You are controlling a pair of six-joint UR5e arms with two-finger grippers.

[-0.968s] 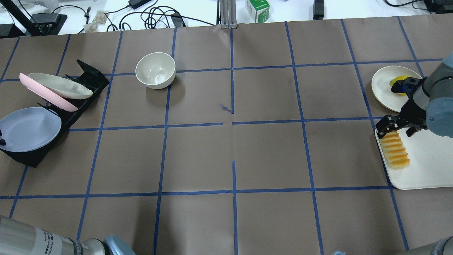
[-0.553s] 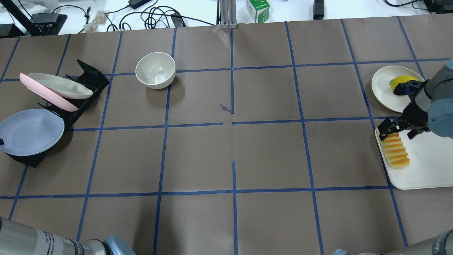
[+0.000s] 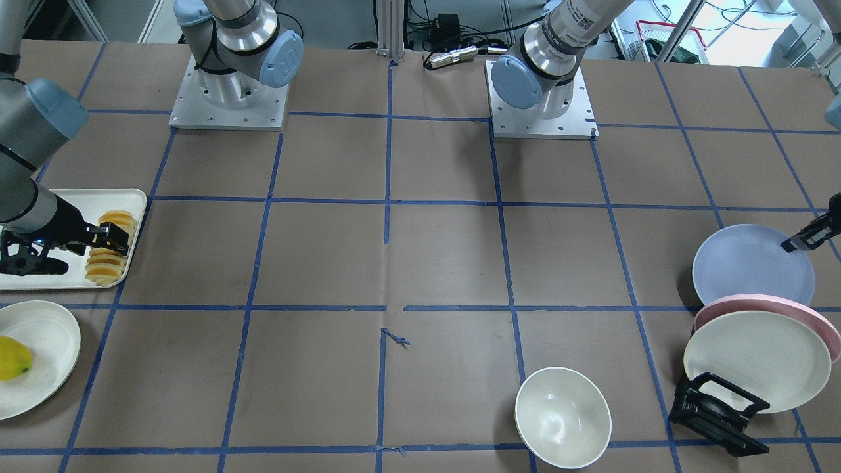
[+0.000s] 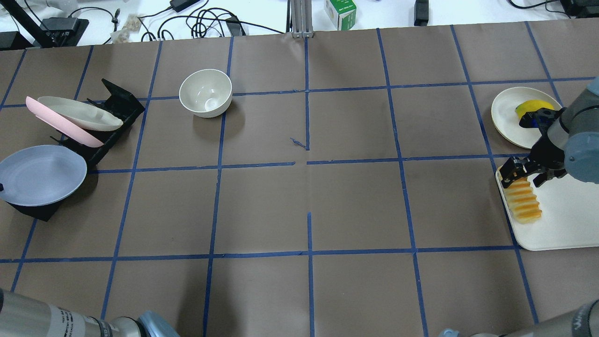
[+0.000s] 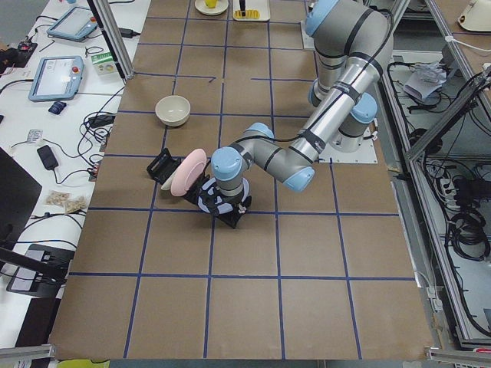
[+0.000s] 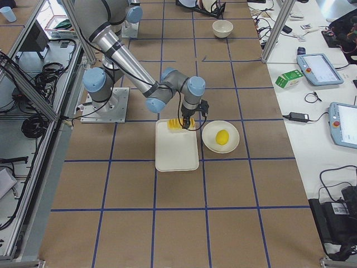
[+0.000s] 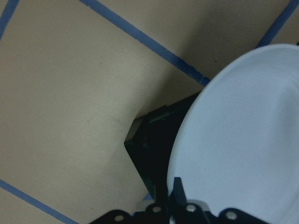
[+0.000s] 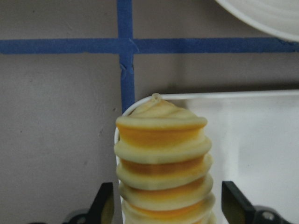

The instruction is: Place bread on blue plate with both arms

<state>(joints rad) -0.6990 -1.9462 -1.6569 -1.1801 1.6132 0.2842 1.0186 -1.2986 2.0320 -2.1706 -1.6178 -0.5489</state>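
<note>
From above, the long ridged loaf of orange and cream bread (image 4: pixel 524 201) lies on a flat white tray (image 4: pixel 561 229) on my right side. It lies along the tray edge that is nearest the middle of the table. My right gripper (image 4: pixel 525 174) is at the far end of the loaf, with its fingers spread wide. Just past it is a round cream plate (image 4: pixel 505 114) with a smooth yellow fruit (image 4: pixel 528 106) on it. Way over on my left side, the round pale blue plate (image 4: pixel 42 175) is over the near end of a black plate rack (image 4: pixel 117 112). A pink plate (image 4: pixel 61 125) and a white plate (image 4: pixel 79 113) lean in that rack. A cream bowl (image 4: pixel 206 92) stands by itself.

From the front, my left gripper (image 3: pixel 798 243) is at the rim of the blue plate. The bread is well apart from the plate, on the other side of the table.

My left wrist camera shows a finger (image 7: pixel 176 186) pressed over the blue rim, pinching it tight. The rack is dark below it. I cannot tell if the plate touches the rack.

My right wrist camera shows the bread between my two fingers (image 8: pixel 105 205). There is a gap on each side, so they do not touch it.
</note>
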